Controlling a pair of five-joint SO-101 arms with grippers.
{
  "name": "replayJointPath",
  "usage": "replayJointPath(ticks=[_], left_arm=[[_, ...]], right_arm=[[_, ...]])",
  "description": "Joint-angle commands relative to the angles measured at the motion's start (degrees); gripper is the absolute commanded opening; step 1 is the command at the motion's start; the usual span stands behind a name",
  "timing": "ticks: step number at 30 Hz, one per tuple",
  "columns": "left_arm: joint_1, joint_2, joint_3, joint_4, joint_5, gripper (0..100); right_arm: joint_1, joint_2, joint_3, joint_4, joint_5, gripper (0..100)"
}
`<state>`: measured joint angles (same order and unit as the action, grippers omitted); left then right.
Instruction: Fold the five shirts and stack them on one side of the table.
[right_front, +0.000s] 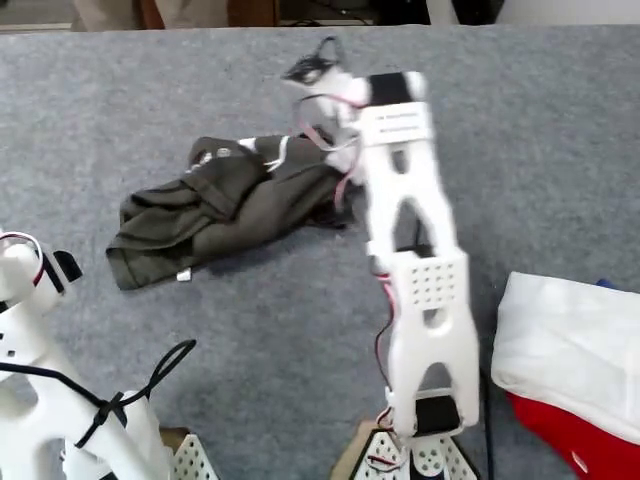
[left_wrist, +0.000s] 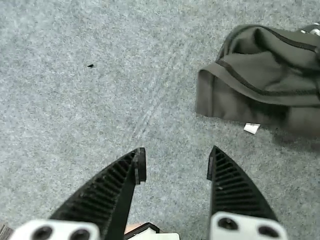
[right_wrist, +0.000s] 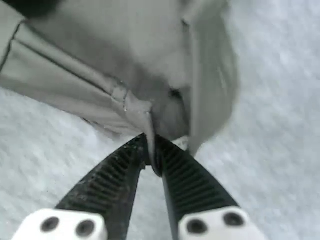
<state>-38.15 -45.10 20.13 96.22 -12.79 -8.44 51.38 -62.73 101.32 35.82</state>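
The right gripper clenches its jaws on an edge of the dark shirt, which lies crumpled near the middle of the surface. The left gripper hangs beside the shirt with its jaws released. Folded shirts lie at the right edge.

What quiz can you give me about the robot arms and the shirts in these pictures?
1. Pick one. The right gripper is shut on: A a towel, B the dark shirt, C nothing.
2. True or false: the left gripper is open over bare table.
3. Fill the gap. In the high view, the white shirt at the table's edge lies on top of a ___ one.

Key: 1 B. 2 True. 3 Red; it is the red shirt.
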Motion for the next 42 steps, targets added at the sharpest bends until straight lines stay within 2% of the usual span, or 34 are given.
replayJointPath(ticks=[1,4,6,11,16,19,22,28,32,35,39,42], left_arm=[[0.53,-0.40,-0.09,-0.18,0.26,21],[3.87,-0.40,1.23,-1.67,0.79,21],[7.91,-0.40,2.55,-2.81,3.78,21],[21.98,2.33,3.43,-7.91,10.81,21],[34.20,13.76,-1.85,-10.11,8.09,21],[37.80,26.15,-6.42,-12.75,7.56,22],[38.33,39.69,-13.89,-13.27,10.11,22],[38.51,62.29,-33.41,-7.91,20.22,24],[41.41,74.51,-47.65,-6.33,22.86,26],[44.31,82.33,-56.79,-4.04,22.59,21],[44.22,89.71,-67.78,-1.05,22.15,3],[41.05,92.18,-75.96,2.37,19.43,2]], right_arm=[[9.98,-4.44,0.40,1.05,6.95,0.4],[17.45,-6.99,5.23,1.05,13.63,0.4],[21.93,-8.75,9.10,1.05,18.64,0.4],[30.11,-13.23,18.95,0.97,31.03,0.4],[36.26,-16.40,25.45,0.79,43.25,0.5],[37.23,-16.48,26.24,0.79,44.22,0.5],[37.05,-16.40,27.03,0.79,43.08,0.5],[36.44,-16.31,29.67,0.44,42.90,0.5],[35.56,-16.31,30.11,-1.23,42.90,0.5],[34.42,-16.75,29.58,-0.97,42.90,0.5],[33.27,-18.15,26.42,0.70,44.31,0.5],[33.27,-20.00,23.52,0.70,44.22,0.5]])
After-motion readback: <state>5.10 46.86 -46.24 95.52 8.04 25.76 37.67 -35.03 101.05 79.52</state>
